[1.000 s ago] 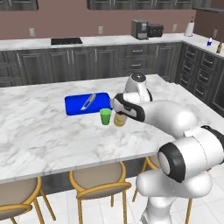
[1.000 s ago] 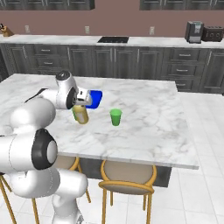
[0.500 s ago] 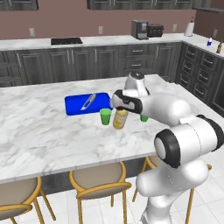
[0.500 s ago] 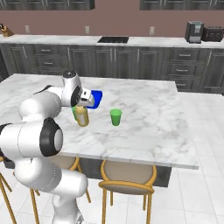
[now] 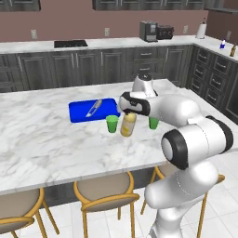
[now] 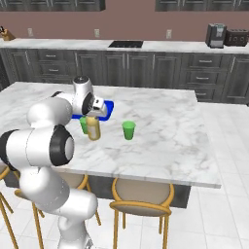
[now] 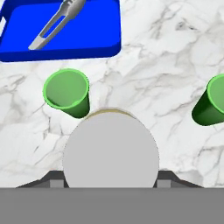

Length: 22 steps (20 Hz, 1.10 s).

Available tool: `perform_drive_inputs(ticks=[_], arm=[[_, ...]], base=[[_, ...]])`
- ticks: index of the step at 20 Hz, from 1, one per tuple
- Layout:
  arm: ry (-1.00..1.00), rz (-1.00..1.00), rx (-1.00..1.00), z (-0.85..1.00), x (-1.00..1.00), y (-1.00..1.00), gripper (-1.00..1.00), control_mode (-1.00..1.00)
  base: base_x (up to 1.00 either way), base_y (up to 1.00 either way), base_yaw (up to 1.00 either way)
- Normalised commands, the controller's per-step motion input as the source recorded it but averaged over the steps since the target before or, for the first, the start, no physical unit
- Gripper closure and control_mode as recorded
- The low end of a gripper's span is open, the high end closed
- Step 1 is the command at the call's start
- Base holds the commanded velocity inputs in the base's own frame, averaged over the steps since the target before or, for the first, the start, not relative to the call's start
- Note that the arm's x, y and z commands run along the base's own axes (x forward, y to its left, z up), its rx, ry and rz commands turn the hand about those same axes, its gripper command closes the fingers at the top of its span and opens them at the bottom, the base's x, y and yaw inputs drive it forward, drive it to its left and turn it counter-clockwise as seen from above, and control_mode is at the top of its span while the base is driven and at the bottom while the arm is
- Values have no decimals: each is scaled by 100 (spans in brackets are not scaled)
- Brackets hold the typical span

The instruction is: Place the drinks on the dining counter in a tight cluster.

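The white arm folds forward over the dining counter [image 5: 42, 144], its forearm lying low and level above the marble with the hand turned straight down over the yellow juice bottle [image 5: 128, 124]; the gripper [image 5: 129, 111] sits on the bottle's top, and in the hand view the grey cap [image 7: 110, 150] lies between the two dark fingers [image 7: 164, 178]; compared with a second ago, the elbow has risen and moved forward and the bottle has moved slightly away from the near green cup [image 5: 111, 123], though bottle and cup still stand just beside each other; the fingers are closed on the cap, holding the bottle upright on or just above the marble, which of the two I cannot tell; a second green cup [image 5: 153, 122] stands on the bottle's other side, partly behind the forearm; the blue tray [image 5: 82, 111] with metal tongs [image 5: 94, 107] lies beyond the cups.
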Motion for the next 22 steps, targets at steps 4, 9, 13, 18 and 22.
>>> perform_drive_inputs(ticks=[4,9,13,18,22], arm=[[0,0,-4,-17,2,-1,100,-100],[1,0,-5,-29,7,0,100,-100],[-1,0,-2,-22,15,0,100,-100],[-4,0,0,-15,13,0,100,-100],[0,0,0,-31,0,0,100,-100]], base=[[0,0,0],[0,0,0],[0,0,0],[0,0,0],[0,0,0]])
